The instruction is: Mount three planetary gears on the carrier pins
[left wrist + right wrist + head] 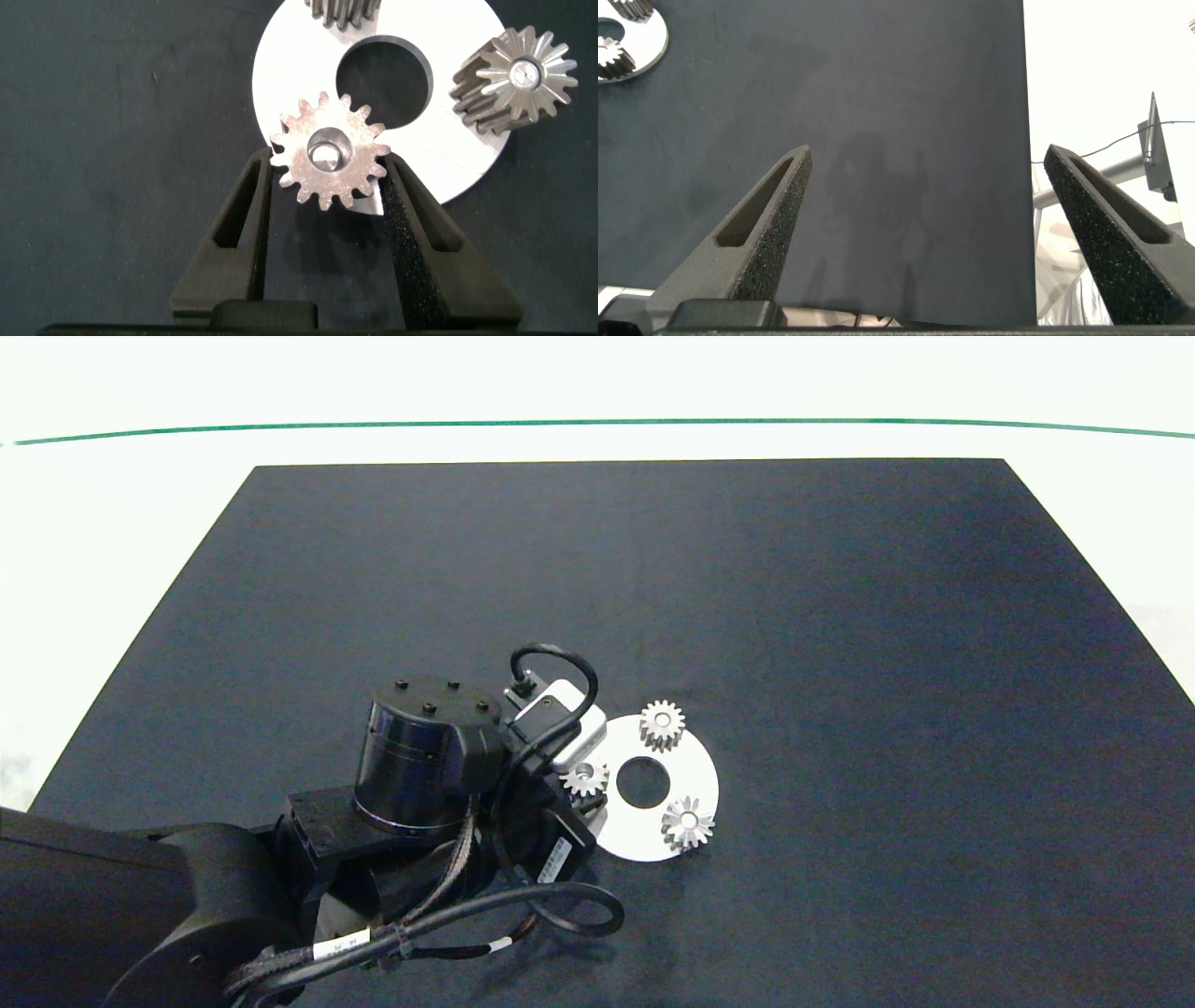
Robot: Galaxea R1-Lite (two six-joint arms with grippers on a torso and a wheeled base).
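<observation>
Head view: left claw (581,795) over disc (691,775)

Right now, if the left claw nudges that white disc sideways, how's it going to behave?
The white disc looks thin, flat and rigid, so it would probably slide across the dark mat rather than tip or bend. Two gears sit on it and would likely ride along. The left claw flanks a third gear at the rim, so contact there could shift everything.
</observation>
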